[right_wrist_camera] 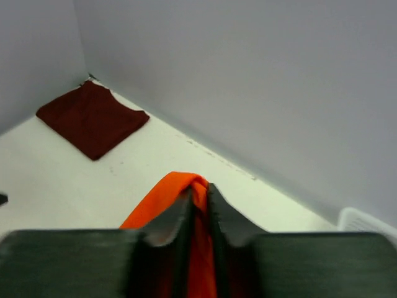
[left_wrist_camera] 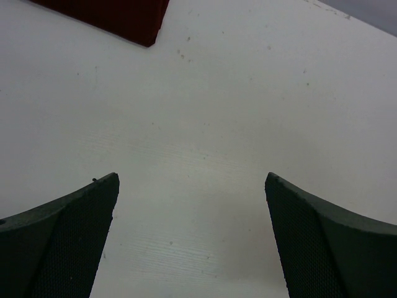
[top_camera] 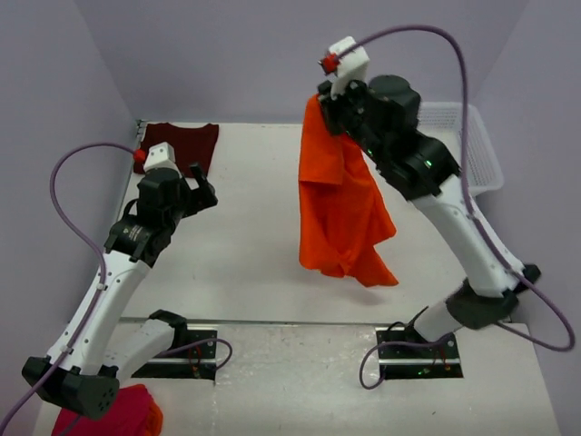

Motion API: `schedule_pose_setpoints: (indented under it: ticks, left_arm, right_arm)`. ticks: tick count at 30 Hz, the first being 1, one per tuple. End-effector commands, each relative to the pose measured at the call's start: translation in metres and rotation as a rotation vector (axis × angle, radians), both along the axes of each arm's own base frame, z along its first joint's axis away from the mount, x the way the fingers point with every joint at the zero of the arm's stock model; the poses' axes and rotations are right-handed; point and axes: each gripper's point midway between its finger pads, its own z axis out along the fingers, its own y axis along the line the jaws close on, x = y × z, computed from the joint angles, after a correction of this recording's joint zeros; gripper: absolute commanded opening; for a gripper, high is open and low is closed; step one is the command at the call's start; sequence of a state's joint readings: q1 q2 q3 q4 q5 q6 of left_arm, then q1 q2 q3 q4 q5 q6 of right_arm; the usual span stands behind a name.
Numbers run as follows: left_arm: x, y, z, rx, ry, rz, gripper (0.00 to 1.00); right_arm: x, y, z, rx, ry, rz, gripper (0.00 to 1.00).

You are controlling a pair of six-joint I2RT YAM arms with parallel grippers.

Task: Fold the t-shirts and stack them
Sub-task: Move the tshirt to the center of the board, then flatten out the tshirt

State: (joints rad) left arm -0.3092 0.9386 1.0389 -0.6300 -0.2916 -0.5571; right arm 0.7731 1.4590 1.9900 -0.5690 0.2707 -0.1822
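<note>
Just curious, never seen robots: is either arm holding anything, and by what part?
The right gripper pinches the orange t-shirt by a bunched fold at its top. The left gripper holds nothing.

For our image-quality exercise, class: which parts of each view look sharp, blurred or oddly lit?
Top view: even light, no glare, orange shirt sharp. Left wrist view: table bright, left claw dark against it. Right wrist view: right claw blurred up close, maroon shirt clearer.

The right gripper (top_camera: 325, 94) holds the orange t-shirt (top_camera: 338, 200) hanging above the table (top_camera: 245, 238).
</note>
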Motion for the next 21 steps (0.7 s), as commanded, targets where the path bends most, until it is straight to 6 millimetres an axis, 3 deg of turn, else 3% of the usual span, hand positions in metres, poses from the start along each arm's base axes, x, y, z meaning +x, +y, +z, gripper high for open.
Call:
schedule_pose_setpoints:
  ticks: [1, 2, 3, 4, 5, 6, 7, 8, 9, 10, 11, 12, 13, 15, 16, 18, 19, 21]
  left_arm:
    - [-0.003, 0.001, 0.02, 0.001, -0.039, -0.006, 1.0]
    - [-0.004, 0.002, 0.02, 0.006, -0.036, -0.005, 1.0]
    - [-0.004, 0.001, 0.022, 0.006, -0.038, -0.01, 1.0]
    - [-0.004, 0.001, 0.022, 0.009, -0.037, -0.015, 1.0]
    - [-0.004, 0.0, 0.019, 0.011, -0.026, -0.02, 1.0]
    - [-0.005, -0.003, 0.018, 0.005, -0.018, -0.04, 1.0]
    - [-0.005, -0.005, 0.014, 0.012, -0.01, -0.053, 1.0]
    - [-0.003, -0.007, 0.01, 0.014, -0.001, -0.067, 1.0]
    - [-0.003, -0.012, 0.001, 0.01, 0.019, -0.095, 1.0]
    - [-0.002, -0.016, -0.004, 0.013, 0.029, -0.12, 1.0]
    - [0.003, -0.023, -0.01, 0.006, 0.04, -0.146, 1.0]
    - [0.002, -0.034, -0.018, -0.02, 0.061, -0.205, 0.99]
    - [0.003, -0.041, -0.023, -0.037, 0.076, -0.231, 0.97]
    - [0.007, -0.063, -0.035, -0.092, 0.107, -0.328, 0.95]
    - [0.007, -0.071, -0.038, -0.11, 0.122, -0.356, 0.95]
    - [0.009, -0.091, -0.049, -0.16, 0.152, -0.435, 0.9]
    - [0.011, -0.103, -0.056, -0.17, 0.166, -0.462, 0.88]
    - [0.01, -0.117, -0.065, -0.182, 0.187, -0.499, 0.77]
  right_arm:
    - [0.089, 0.035, -0.056, -0.01, 0.126, 0.02, 0.33]
    - [0.135, 0.046, -0.073, -0.018, 0.142, -0.035, 0.44]
    - [0.164, 0.032, -0.079, -0.011, 0.152, -0.091, 0.91]
    - [0.174, 0.027, -0.102, -0.037, 0.231, -0.115, 0.99]
    - [0.177, 0.015, -0.072, 0.002, 0.172, -0.167, 0.99]
    - [0.18, 0.011, -0.09, -0.027, 0.213, -0.209, 0.99]
    - [0.17, 0.001, -0.092, 0.001, 0.262, -0.256, 0.99]
    - [0.167, -0.007, -0.141, -0.071, 0.379, -0.301, 0.99]
    - [0.139, -0.03, -0.086, 0.056, 0.286, -0.344, 0.99]
    - [0.126, -0.042, -0.086, 0.081, 0.276, -0.364, 0.99]
    - [0.112, -0.053, -0.152, 0.014, 0.387, -0.39, 0.99]
    - [0.086, -0.075, -0.127, 0.11, 0.355, -0.377, 0.99]
    - [0.076, -0.084, -0.166, 0.15, 0.458, -0.412, 0.99]
    - [0.055, -0.098, -0.181, 0.198, 0.514, -0.41, 0.94]
    - [0.046, -0.1, -0.213, 0.168, 0.579, -0.421, 0.91]
    - [0.034, -0.093, -0.242, 0.176, 0.663, -0.4, 0.79]
    - [0.023, -0.086, -0.272, 0.165, 0.749, -0.363, 0.76]
    - [0.02, -0.078, -0.294, 0.187, 0.785, -0.347, 0.69]
